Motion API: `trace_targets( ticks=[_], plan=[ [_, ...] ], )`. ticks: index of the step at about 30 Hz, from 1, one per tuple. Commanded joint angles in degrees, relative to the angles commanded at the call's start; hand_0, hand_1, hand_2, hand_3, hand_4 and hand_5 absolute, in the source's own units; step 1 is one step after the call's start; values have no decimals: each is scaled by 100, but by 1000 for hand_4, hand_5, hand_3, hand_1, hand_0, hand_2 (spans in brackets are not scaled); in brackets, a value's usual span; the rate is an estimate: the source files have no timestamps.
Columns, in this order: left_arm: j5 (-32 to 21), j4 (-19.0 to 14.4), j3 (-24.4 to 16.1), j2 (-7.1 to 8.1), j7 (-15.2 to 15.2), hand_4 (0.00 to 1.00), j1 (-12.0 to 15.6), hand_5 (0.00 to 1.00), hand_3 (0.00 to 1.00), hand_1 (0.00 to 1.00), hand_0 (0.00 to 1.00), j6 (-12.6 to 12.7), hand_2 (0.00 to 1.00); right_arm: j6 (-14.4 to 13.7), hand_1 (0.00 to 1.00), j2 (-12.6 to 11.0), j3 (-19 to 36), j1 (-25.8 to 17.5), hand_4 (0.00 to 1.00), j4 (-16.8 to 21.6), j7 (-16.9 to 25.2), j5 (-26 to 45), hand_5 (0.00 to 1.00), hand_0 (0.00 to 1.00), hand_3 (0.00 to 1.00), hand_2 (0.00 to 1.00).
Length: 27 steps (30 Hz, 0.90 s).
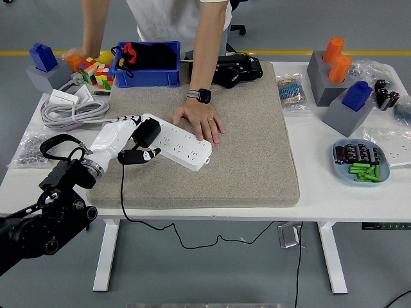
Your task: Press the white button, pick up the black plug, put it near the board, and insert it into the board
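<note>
A white power strip [180, 142] lies slanted on the grey felt mat [250, 147]. A person's hand [202, 122] rests flat on its far right end. My left hand [126, 138] is open at the black plug [148, 132], which sits at the strip's left end, touching its top. The plug's black cable [122, 192] hangs down over the table's near edge. I cannot make out the white button. The right arm does not show.
A blue bin [149, 65], a black device [236, 69] and a colour cube [96, 72] stand at the back. A grey coiled cable [70, 110] lies at the left. Grey blocks [334, 77] and a blue dish [359, 162] are at the right.
</note>
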Motion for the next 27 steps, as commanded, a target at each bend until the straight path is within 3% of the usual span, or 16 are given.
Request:
trace_targets(
  ticks=[6,12,27],
  plan=[
    [-106,-347,-326,63,-206,811,108,404,844,927,892,176,879,-3,703,-3,5,-3,724,6,3,-2,469,805,651,706],
    [-185,-510,-958,38,-341,810,286,410,850,932,894,289,885,1,703,-1,0,-13,724,2,-2,-9,469,806,651,706],
    [-398,-322,-2500,-41,-5,809,728,407,806,873,863,-38,825,-7,704,1,51,46,724,0,-12,-29,469,806,651,705]
  ],
)
